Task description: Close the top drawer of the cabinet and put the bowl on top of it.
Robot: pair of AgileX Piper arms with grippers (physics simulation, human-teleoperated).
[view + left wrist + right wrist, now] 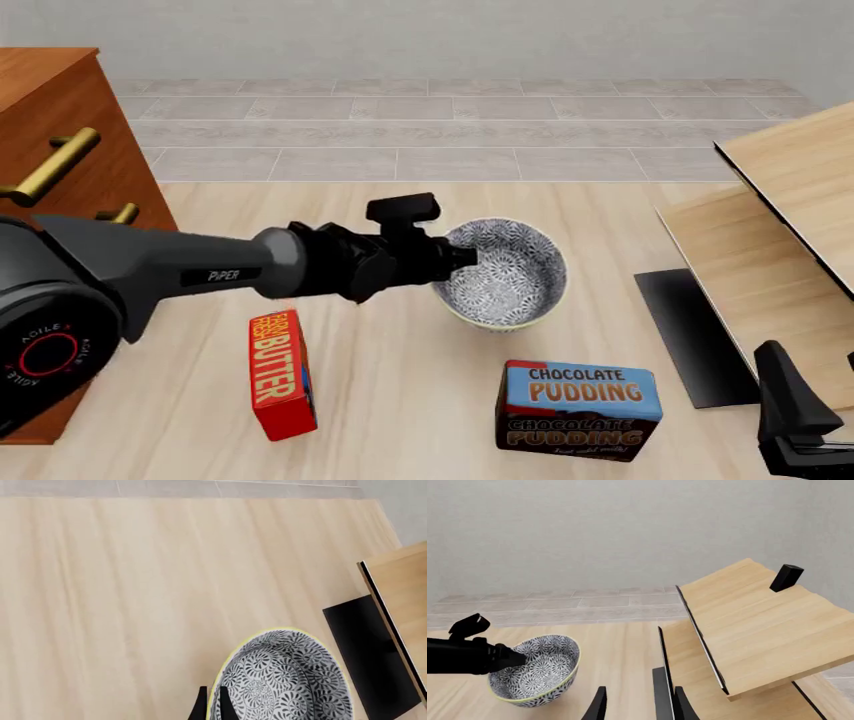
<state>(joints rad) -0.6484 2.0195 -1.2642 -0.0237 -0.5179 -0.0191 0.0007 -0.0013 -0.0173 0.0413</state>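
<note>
Bowl (514,280): round, deep, floral-patterned

Red butter box (280,388), chocolate pudding box (577,408), pale wood furniture (787,230) at right

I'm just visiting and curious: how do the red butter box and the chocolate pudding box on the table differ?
The butter box is red with white lettering, long and narrow, and lies near the left arm's side. The chocolate pudding box is blue on top and dark brown below, wider and squarer, and sits toward the right. Both are printed cartons resting on the pale wooden table, in front of the bowl.
</note>
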